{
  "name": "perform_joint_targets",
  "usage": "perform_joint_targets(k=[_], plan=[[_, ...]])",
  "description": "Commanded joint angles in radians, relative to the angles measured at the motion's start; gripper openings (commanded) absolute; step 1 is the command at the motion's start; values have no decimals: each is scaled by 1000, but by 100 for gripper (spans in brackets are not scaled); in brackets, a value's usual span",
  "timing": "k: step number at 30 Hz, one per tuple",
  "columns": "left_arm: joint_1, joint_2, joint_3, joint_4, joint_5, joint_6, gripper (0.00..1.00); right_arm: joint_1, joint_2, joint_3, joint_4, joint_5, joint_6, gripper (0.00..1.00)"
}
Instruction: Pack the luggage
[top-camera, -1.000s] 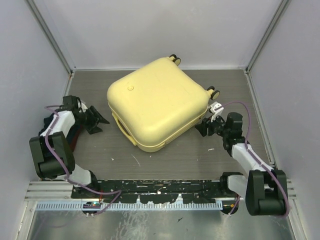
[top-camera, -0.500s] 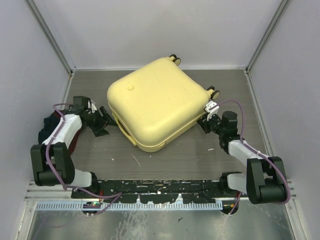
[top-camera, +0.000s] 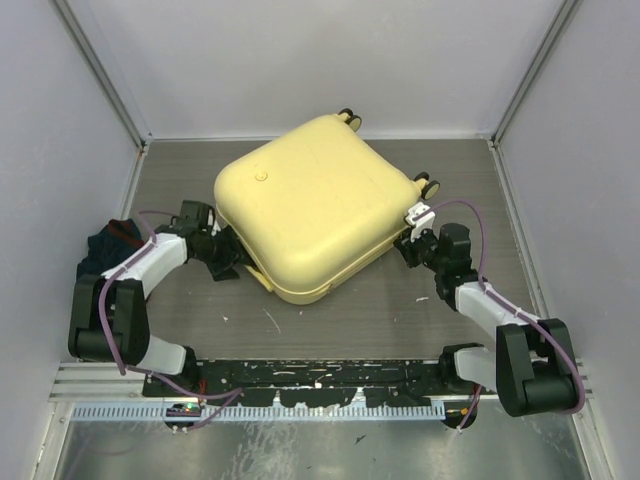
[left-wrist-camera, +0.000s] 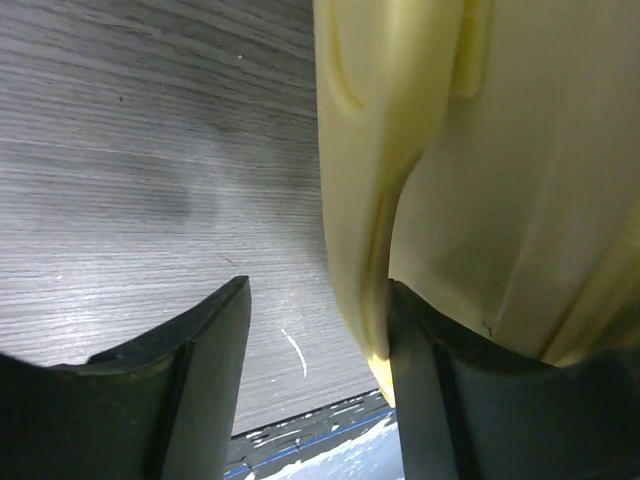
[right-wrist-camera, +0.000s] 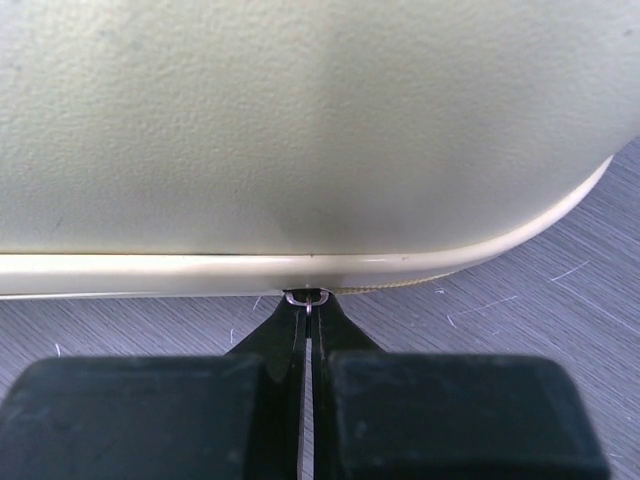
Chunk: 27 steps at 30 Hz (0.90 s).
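Observation:
The luggage (top-camera: 315, 200) is a pale yellow hard-shell suitcase lying shut on the grey table. My left gripper (top-camera: 230, 262) is at its left edge, by the yellow handle. In the left wrist view this gripper (left-wrist-camera: 318, 290) is open. The handle (left-wrist-camera: 365, 230) lies between the fingers, against the right finger (left-wrist-camera: 430, 400), which sits between handle and shell (left-wrist-camera: 520, 150). My right gripper (top-camera: 406, 245) is at the suitcase's right edge. In the right wrist view it (right-wrist-camera: 308, 302) is shut on a small metal zipper pull (right-wrist-camera: 308, 297) under the shell's rim (right-wrist-camera: 300, 270).
A dark heap of clothes (top-camera: 108, 245) lies on the table at the far left, behind my left arm. Black wheels (top-camera: 428, 184) stick out of the suitcase's far right side. Grey walls close the table in on three sides.
My left gripper has swung right from the clothes heap to the suitcase's handle. My right gripper has stayed at the suitcase's edge and shut on the zipper pull.

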Motion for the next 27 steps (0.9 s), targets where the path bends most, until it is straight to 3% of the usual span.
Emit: perform_joint_targets(k=[1, 5, 9, 10, 17, 27], plan=[[-14, 15, -23, 19, -86, 10, 51, 17, -54, 17, 94, 51, 2, 1], [34, 13, 22, -51, -128, 75, 31, -11, -100, 8, 54, 52, -22, 1], [95, 42, 73, -133, -171, 167, 2, -85, -138, 15, -16, -7, -62, 1], [113, 53, 87, -148, -181, 188, 0, -109, -146, 17, -30, -24, -74, 1], [220, 95, 166, -183, -210, 301, 0, -311, -155, 62, -136, -165, -173, 1], [310, 307, 389, -177, -241, 444, 0, -424, -59, 150, -173, -283, -252, 1]])
